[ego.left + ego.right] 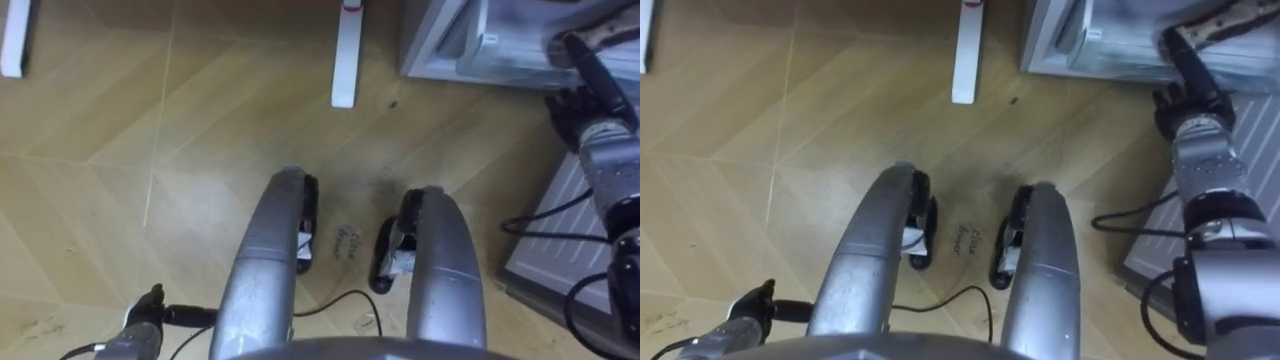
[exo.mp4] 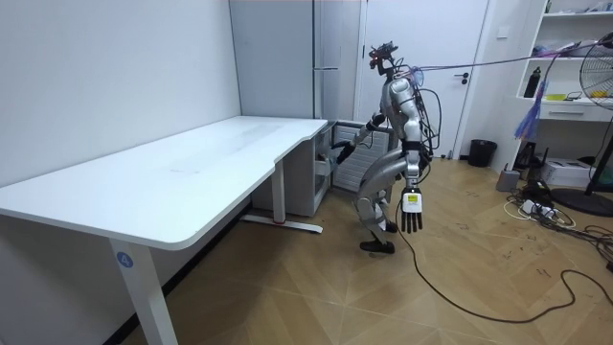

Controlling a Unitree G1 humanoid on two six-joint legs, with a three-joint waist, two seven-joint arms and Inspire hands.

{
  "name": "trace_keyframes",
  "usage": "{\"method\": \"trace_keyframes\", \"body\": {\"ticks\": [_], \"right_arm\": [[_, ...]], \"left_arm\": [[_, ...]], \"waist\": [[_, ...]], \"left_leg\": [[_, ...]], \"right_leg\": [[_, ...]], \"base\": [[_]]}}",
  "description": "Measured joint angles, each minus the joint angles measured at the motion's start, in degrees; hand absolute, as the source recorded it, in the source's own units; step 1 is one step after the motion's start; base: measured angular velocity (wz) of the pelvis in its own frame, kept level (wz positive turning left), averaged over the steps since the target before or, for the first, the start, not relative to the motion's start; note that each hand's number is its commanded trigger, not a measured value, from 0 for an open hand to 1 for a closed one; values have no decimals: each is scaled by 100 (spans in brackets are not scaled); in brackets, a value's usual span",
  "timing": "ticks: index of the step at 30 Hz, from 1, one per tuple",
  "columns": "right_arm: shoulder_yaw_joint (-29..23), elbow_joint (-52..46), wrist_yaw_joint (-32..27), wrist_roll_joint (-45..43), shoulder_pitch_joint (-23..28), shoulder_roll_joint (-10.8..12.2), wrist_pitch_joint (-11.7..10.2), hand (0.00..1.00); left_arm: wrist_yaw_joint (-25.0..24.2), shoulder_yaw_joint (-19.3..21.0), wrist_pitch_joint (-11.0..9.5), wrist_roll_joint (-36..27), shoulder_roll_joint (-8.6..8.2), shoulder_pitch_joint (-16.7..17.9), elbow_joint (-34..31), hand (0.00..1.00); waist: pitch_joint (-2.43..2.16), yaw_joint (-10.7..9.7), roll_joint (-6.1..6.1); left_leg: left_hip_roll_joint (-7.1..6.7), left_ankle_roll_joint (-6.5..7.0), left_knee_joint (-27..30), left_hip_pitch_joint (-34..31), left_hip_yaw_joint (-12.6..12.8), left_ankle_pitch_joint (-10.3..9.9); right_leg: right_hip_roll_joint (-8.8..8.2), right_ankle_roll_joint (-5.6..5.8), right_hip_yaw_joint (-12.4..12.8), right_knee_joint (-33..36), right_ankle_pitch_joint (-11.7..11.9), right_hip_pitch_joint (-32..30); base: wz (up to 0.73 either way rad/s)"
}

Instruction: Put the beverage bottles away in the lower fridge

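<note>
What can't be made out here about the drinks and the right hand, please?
Drinks' whereabouts: the eye views' top edge cuts off the lower fridge, and its inside is too small to read in the room view.
Right hand: what it touches is blurred in the eye views and too small in the room view.

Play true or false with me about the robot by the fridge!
1. The left hand is holding a drink. False: it hangs open at the robot's side and holds nothing.
2. The right hand is stretched out to the low part of the fridge. True.
3. The desk is black. False: it is white.
4. The floor is made of wood. True.
</note>
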Motion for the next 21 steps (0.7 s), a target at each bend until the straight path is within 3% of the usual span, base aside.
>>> {"method": "trace_keyframes", "body": {"ticks": [5,9,15,21], "right_arm": [[21,-18,-84,-10,-135,-98,100,0],[32,-37,-571,-4,-454,-123,130,0],[42,-616,-1019,2,-664,-430,134,0],[176,-796,-1170,-236,-1050,-505,-134,0]], "left_arm": [[-52,1,-35,-17,65,178,-185,0],[-51,2,-96,-17,166,245,-171,0],[-91,254,-181,-14,181,407,-167,0],[-84,283,-247,-7,219,607,-171,0]], "waist": [[25,-3,-47],[49,-101,-142],[47,-109,-154],[44,-55,-178]], "left_leg": [[-18,30,38,-111,41,31],[-123,66,58,-102,116,41],[-160,103,54,-118,124,56],[-205,75,53,-114,13,71]], "right_leg": [[1,78,74,57,43,-143],[-104,94,158,189,5,-181],[-151,97,179,209,-6,-204],[-196,23,12,197,-57,-88]], "base": [[-1],[9],[1],[11]]}}
